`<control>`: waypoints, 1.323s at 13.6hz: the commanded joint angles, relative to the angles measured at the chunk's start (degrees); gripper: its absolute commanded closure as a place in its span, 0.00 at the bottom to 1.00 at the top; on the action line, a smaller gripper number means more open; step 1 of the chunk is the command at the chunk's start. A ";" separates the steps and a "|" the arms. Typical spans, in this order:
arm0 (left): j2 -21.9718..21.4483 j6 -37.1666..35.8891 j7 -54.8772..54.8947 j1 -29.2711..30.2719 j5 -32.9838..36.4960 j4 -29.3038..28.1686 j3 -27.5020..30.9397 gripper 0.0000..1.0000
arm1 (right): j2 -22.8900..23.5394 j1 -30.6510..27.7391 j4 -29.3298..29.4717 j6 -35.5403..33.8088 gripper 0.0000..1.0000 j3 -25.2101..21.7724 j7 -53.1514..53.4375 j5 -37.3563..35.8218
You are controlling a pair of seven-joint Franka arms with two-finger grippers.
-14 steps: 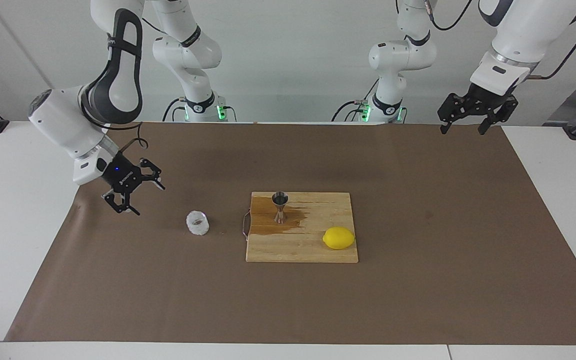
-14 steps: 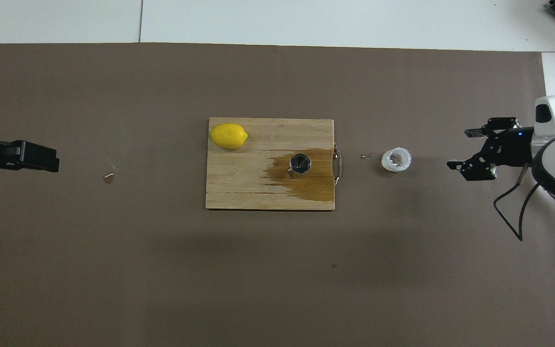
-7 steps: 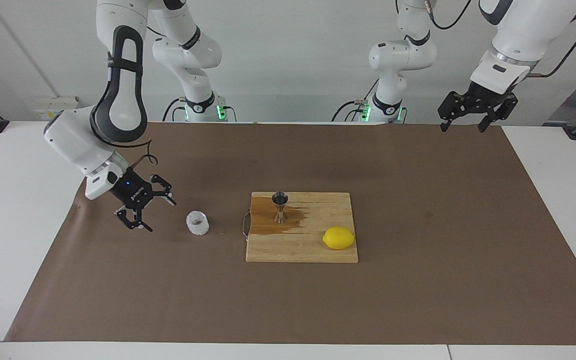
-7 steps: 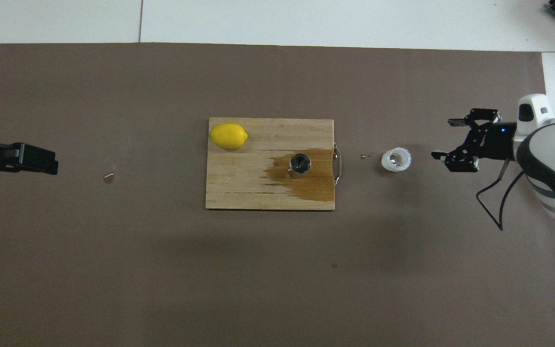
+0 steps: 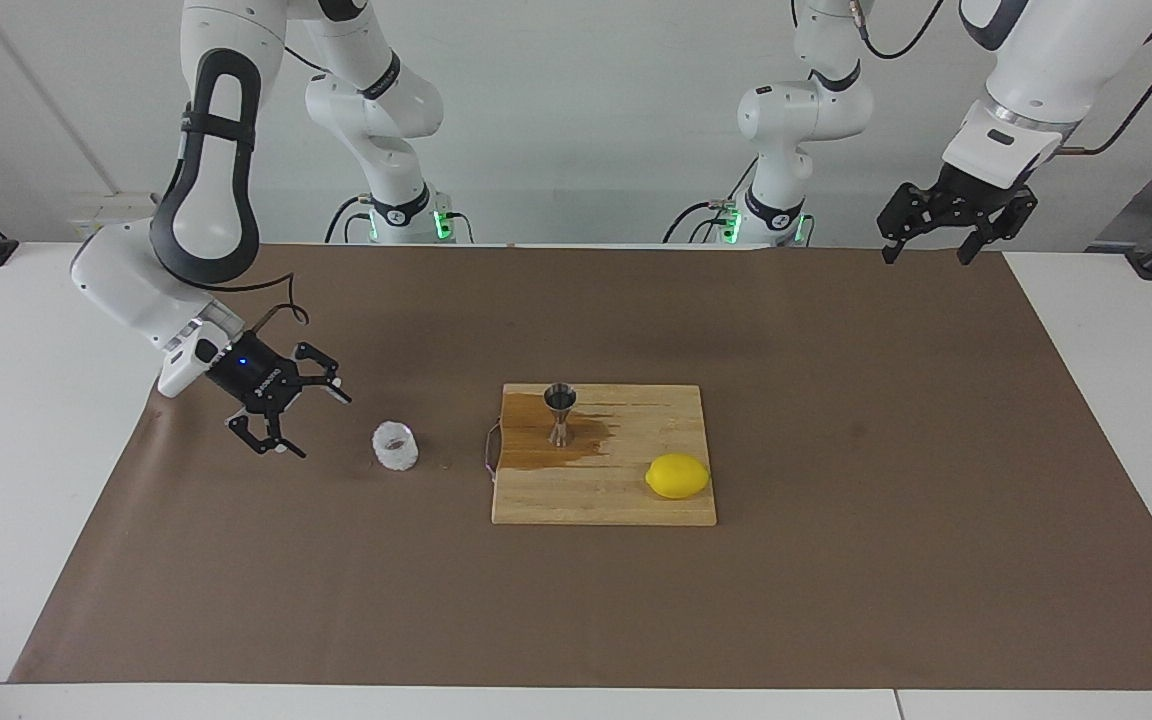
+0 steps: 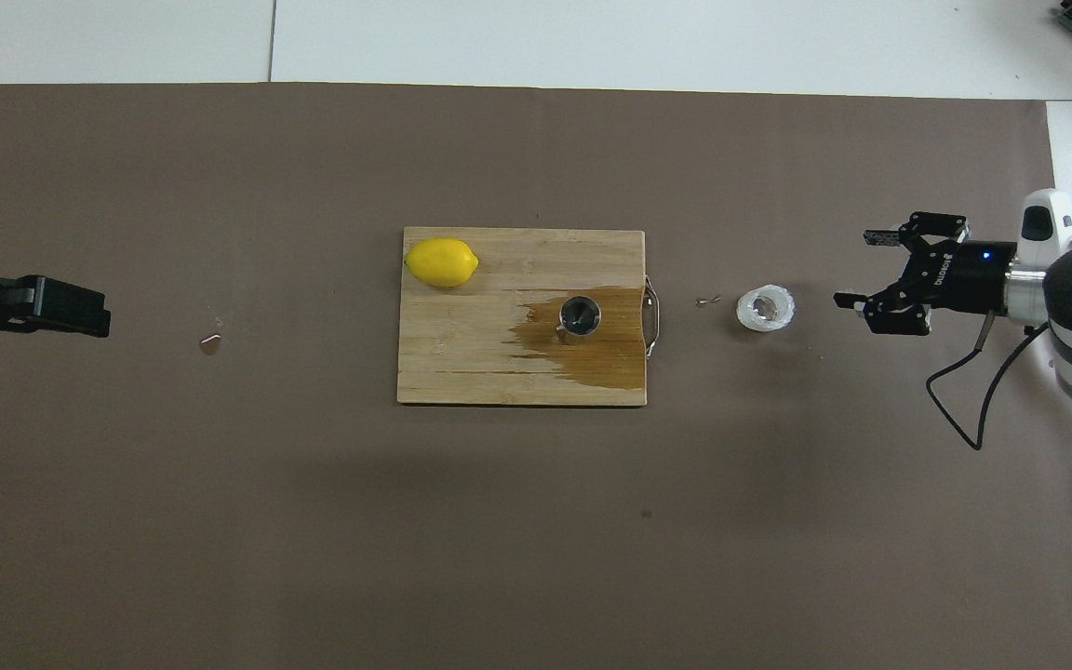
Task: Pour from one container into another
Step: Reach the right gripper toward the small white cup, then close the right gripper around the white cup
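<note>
The small whitish glass cup [image 5: 395, 446] [image 6: 765, 309] stands upright on the brown paper, beside the cutting board toward the right arm's end of the table. The steel jigger [image 5: 561, 412] [image 6: 580, 316] stands upright on the wooden board [image 5: 616, 500] [image 6: 462, 363], in a dark wet patch [image 5: 591, 440]. My right gripper [image 5: 323, 427] [image 6: 852, 270] hangs low over the paper, open, its fingers pointing at the cup with a gap between them and the cup. My left gripper [image 5: 924, 260] [image 6: 99, 316] waits open and empty, high over the left arm's end of the paper.
A yellow lemon [image 5: 677, 476] [image 6: 441, 262] lies on the board's corner farther from the robots. The board has a wire handle [image 6: 652, 316] on the edge facing the cup. Small droplets [image 6: 708, 301] [image 6: 210, 344] sit on the paper.
My right gripper has come down and moved toward the cup, its wrist turning more level. The cup, jigger and left arm have stayed in place.
</note>
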 commanded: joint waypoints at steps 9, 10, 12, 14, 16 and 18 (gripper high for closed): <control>-1.25 -0.50 0.29 -0.31 0.54 -1.18 0.44 0.00 | 8.48 -1.89 -0.72 -11.29 0.00 0.41 -18.04 14.60; -1.25 -0.50 0.29 -0.22 0.46 -1.18 0.44 0.00 | 8.40 -1.89 -1.07 -12.62 0.00 0.41 -18.04 14.60; -1.25 -0.50 0.29 -0.22 0.54 -1.18 0.44 0.00 | 8.66 -1.98 -1.08 -13.60 0.00 0.41 -19.08 14.60; -1.25 -0.50 0.29 -0.22 0.46 -1.18 0.44 0.00 | 10.93 -1.63 -0.90 -12.73 0.00 0.41 -23.81 16.69; -1.25 -0.50 0.29 -0.22 0.46 -1.18 0.44 0.00 | 11.12 -0.84 -0.90 -11.85 0.00 0.41 -24.54 17.50; -1.25 -0.50 0.29 -0.22 0.54 -1.18 0.44 0.00 | 11.29 -0.40 -0.99 -9.22 0.00 0.41 -26.38 17.41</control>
